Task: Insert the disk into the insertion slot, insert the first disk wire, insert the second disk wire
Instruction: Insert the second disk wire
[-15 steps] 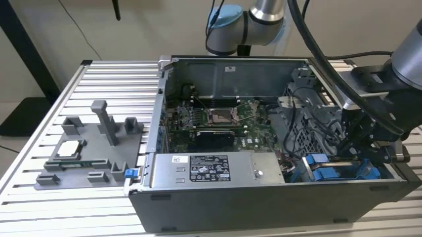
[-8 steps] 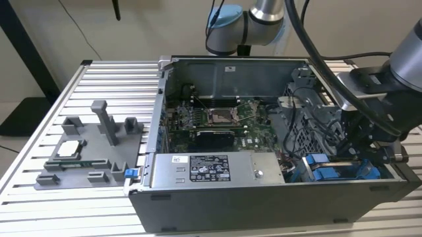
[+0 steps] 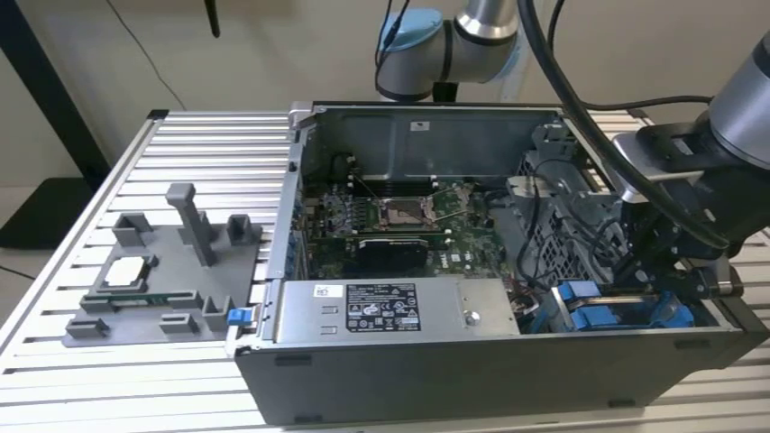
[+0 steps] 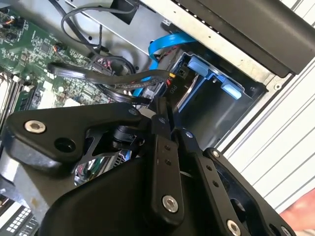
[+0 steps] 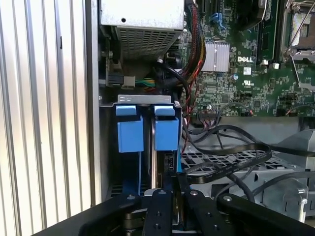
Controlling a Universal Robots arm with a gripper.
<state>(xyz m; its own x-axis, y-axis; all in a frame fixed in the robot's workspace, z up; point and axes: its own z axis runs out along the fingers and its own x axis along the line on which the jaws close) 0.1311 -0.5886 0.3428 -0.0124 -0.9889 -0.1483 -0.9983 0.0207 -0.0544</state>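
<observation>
Black fingers (image 5: 173, 189) pressed together, tips down right at the back edge of the disk (image 5: 160, 167), and I can't tell if they pinch anything. The disk stands on edge in its blue carrier (image 5: 166, 133) inside the insertion slot (image 5: 150, 162), at the corner of the open computer case (image 3: 481, 370). A flat blue cable (image 4: 165, 44) curls just above. Dark wires (image 5: 231, 155) loop beside the drive cage (image 5: 236, 164). The green motherboard (image 3: 403, 212) lies further in, all on the slatted table (image 3: 180, 135).
</observation>
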